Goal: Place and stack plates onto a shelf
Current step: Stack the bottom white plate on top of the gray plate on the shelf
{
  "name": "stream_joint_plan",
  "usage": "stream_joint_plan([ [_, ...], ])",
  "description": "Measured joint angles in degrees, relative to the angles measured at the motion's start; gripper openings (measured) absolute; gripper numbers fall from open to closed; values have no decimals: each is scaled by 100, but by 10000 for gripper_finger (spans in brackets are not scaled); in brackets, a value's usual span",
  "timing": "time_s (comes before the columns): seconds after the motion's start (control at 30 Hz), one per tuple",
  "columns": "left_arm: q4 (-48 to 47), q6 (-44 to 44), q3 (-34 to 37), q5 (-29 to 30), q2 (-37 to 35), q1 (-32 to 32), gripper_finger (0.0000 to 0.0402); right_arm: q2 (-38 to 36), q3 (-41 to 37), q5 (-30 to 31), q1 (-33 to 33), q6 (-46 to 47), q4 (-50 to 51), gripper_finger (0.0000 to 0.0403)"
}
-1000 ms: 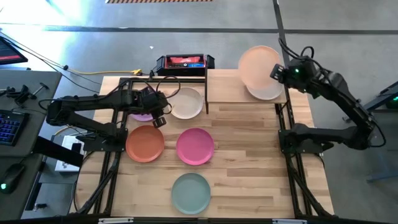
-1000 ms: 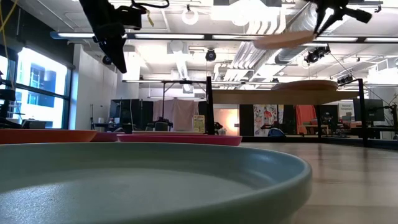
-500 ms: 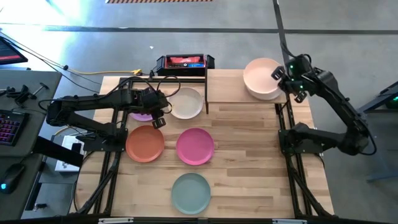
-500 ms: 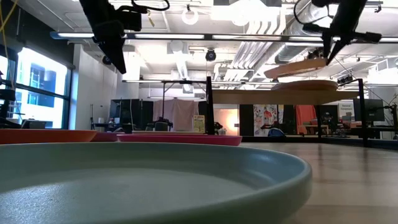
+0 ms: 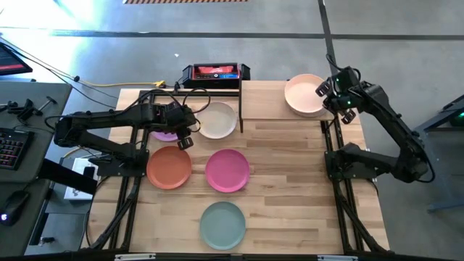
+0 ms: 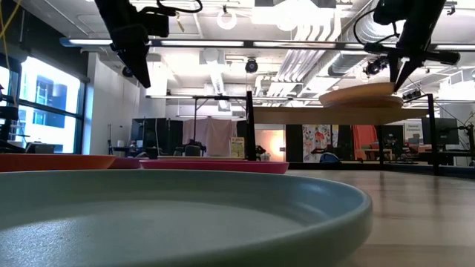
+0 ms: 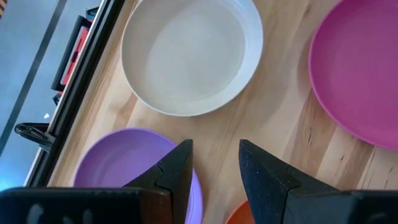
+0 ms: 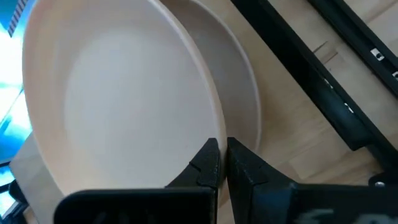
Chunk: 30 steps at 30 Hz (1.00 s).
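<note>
While the right fingers (image 8: 221, 163) pinch the peach plate's (image 5: 303, 94) rim on the shelf (image 5: 268, 101), the left fingers (image 7: 214, 163) hang parted, empty.

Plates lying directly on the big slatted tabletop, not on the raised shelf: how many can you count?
5: round matte purple plate under the left gripper, cream-white plate beside it, orange plate, pink plate, pale teal plate nearest the front edge. None seem hidden.

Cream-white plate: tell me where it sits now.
In the high view the cream-white plate lies on the tabletop left of centre, beside the shelf's black post, with the pink plate nearer the front.
</note>
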<state>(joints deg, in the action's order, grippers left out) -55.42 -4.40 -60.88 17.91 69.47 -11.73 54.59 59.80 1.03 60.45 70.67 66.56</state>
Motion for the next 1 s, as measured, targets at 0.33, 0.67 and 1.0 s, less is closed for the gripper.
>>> stream_joint_plan([
  [0.33,1,-136,-2,0,0,0,117,-7,-74,-5,190,-243,-43,0],
  [0.67,2,-292,-1,2,0,0,117,-26,-74,139,278,-444,7,0],
  [1.0,2,-303,-1,2,0,0,117,-26,-71,151,297,-610,-2,0],
])
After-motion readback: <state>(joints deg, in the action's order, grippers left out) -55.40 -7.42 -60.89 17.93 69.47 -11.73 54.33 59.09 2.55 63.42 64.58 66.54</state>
